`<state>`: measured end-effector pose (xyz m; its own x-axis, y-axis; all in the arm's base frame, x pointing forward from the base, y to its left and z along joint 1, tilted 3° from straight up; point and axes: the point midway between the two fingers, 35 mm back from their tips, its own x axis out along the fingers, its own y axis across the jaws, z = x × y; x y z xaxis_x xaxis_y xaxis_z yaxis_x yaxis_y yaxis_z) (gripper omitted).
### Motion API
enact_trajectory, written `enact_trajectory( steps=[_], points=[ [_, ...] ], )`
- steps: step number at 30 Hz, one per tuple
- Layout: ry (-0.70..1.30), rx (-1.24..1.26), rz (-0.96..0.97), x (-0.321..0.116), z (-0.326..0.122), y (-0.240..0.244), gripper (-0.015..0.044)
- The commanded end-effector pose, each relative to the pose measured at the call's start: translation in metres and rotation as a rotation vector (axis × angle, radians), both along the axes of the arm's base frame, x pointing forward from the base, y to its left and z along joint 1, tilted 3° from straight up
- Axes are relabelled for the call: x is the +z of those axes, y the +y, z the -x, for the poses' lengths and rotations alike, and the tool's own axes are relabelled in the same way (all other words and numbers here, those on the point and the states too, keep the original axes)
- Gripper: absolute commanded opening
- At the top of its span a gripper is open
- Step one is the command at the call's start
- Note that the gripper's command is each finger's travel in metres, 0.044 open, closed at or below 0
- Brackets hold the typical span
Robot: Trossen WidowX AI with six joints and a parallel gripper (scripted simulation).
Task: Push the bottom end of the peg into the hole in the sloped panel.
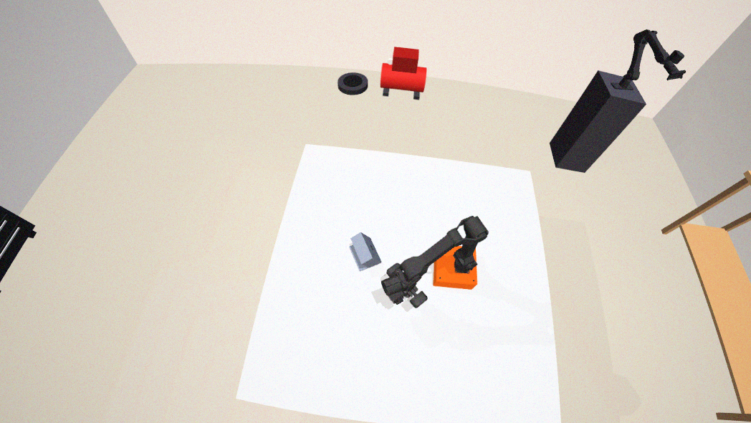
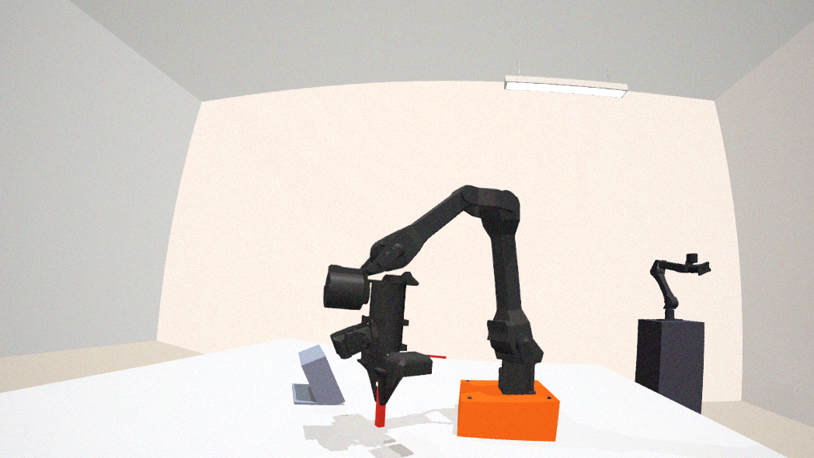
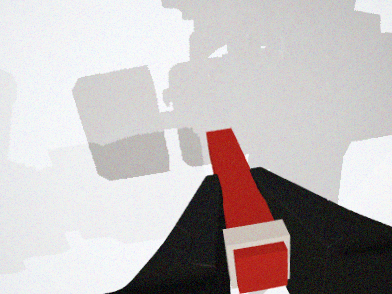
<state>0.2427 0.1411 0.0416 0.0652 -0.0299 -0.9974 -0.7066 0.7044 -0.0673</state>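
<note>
My gripper [image 2: 381, 397] [image 3: 234, 182] is shut on the upper part of the red peg [image 2: 380, 416] [image 3: 229, 159]. The peg is upright, with flat sides and a pale band near its top in the wrist view. Its lower part sticks out below the fingers, and its bottom end appears slightly above the white table [image 1: 315, 341] [image 2: 199, 421]. In the top view the arm hides the peg. The blue-grey sloped panel [image 1: 361, 247] [image 2: 325, 376] stands to the left of the gripper in the exterior view. A small dark spot shows on its darker face in the top view; the hole's shape cannot be told.
The orange base block [image 1: 453, 277] [image 2: 506, 419] bears the arm, to the right of the gripper. A thin red strip [image 2: 437, 356] shows behind the gripper. A red tank [image 1: 403, 77], a black ring [image 1: 352, 83] and a dark pedestal [image 1: 596, 123] [image 2: 670, 364] with another arm stand beyond the table.
</note>
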Motion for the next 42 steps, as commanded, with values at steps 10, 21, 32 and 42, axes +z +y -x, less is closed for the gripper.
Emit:
enact_trajectory(
  steps=[10, 21, 32, 42],
  points=[
    [-0.004, 0.001, -0.007, 0.053, 0.001, 0.002, 0.0],
    [0.003, -0.01, -0.037, 0.052, -0.003, -0.003, 0.0],
    [0.01, -0.025, -0.081, 0.047, -0.009, -0.01, 0.0],
    [0.013, -0.038, -0.122, 0.043, -0.014, -0.016, 0.0]
  ],
)
